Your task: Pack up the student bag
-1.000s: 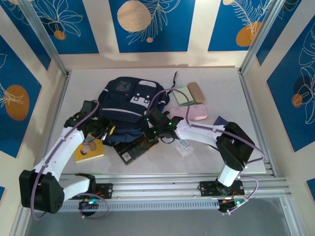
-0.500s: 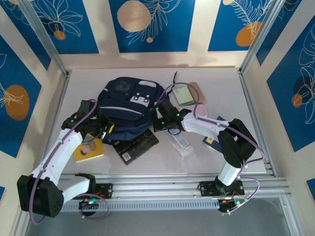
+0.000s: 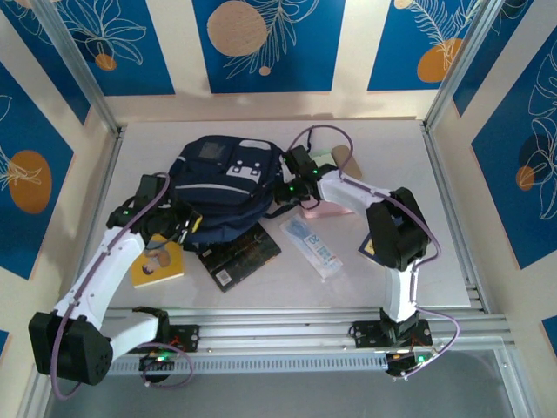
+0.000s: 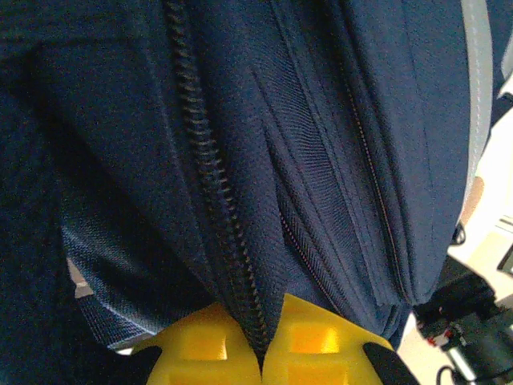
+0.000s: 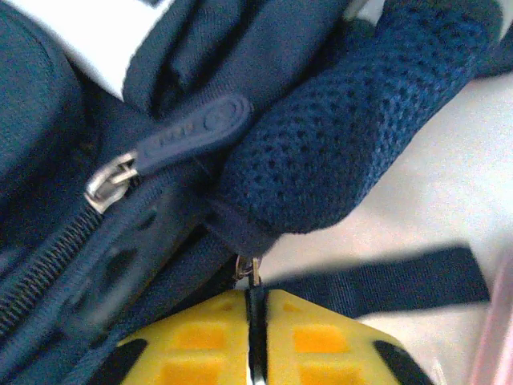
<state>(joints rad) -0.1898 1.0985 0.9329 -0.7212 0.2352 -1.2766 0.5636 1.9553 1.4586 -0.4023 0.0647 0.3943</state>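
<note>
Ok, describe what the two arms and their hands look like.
The left arm and right arm match: smooth white shells, bulky black joint housings, purple cables looped alongside, small green lights near the wrists. The left hand and right hand each have yellow moulded fingers with square recesses.

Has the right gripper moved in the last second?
Yes. The right gripper moved from beside the black book toward the back wall, along the bag.
</note>
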